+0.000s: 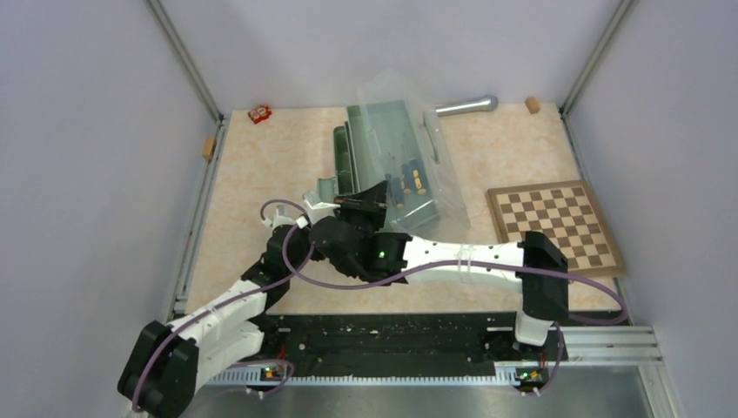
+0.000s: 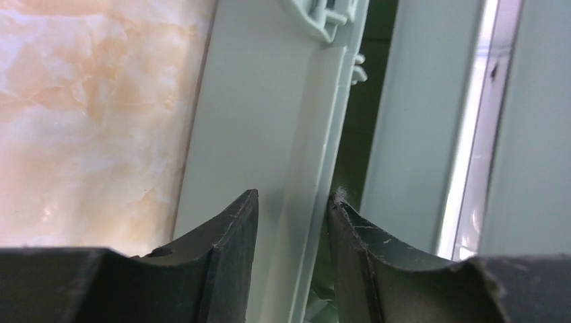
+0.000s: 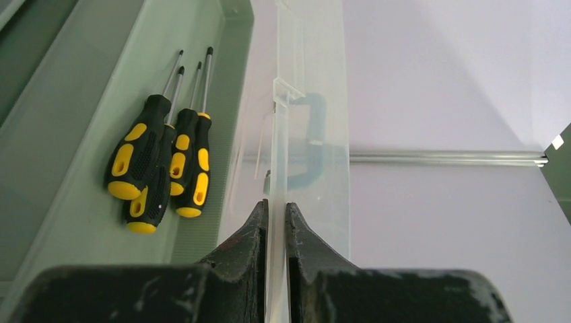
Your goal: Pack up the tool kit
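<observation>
The sage-green toolbox (image 1: 365,152) stands at the back centre with its translucent lid (image 1: 435,148) raised and its trays folded out. Black-yellow screwdrivers (image 1: 409,183) lie in it and show in the right wrist view (image 3: 161,168). My right gripper (image 1: 370,207) is shut on the lid's thin edge (image 3: 279,134), with the jaws (image 3: 276,205) pinching it. My left gripper (image 1: 324,200) is at the fold-out tray on the left. Its jaws (image 2: 294,198) stand apart astride the tray's rim (image 2: 316,134). The pliers are out of view.
A brown-and-cream chessboard (image 1: 555,225) lies at the right. A grey metal cylinder (image 1: 467,106) lies behind the toolbox. A small orange-red object (image 1: 259,113) sits at the back left corner. Wooden blocks are at the left edge (image 1: 209,146) and the back right (image 1: 532,104).
</observation>
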Robot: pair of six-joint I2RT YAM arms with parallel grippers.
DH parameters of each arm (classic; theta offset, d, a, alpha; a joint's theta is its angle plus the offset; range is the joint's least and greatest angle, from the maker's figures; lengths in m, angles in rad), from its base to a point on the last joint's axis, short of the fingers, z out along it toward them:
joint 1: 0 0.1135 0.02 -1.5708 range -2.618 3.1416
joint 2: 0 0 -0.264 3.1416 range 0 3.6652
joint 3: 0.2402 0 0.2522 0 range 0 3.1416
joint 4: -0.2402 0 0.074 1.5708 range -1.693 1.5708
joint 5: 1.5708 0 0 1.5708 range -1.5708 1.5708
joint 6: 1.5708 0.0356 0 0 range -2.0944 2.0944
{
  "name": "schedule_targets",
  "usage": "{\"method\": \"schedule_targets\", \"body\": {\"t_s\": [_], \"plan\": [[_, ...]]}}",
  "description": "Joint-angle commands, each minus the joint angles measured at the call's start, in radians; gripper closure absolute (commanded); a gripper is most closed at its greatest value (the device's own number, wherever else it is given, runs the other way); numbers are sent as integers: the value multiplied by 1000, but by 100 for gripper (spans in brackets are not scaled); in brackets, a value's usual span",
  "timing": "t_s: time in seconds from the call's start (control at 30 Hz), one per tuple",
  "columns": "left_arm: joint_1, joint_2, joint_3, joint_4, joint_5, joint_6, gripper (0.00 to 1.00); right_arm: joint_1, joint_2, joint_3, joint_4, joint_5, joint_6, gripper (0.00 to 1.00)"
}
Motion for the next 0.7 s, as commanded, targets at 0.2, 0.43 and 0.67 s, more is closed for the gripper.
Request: {"method": "schedule_targets", "body": {"t_s": [0.2, 0.43, 0.67], "plan": [[-55, 216, 52, 328, 186, -7, 52, 118, 43, 93, 43, 0, -26, 100], [-79, 203, 4, 379, 144, -17, 51, 177, 101, 159, -66, -27, 88, 83], [-79, 187, -36, 387, 113, -36, 52, 224, 186, 290, -245, -109, 245, 80]]}}
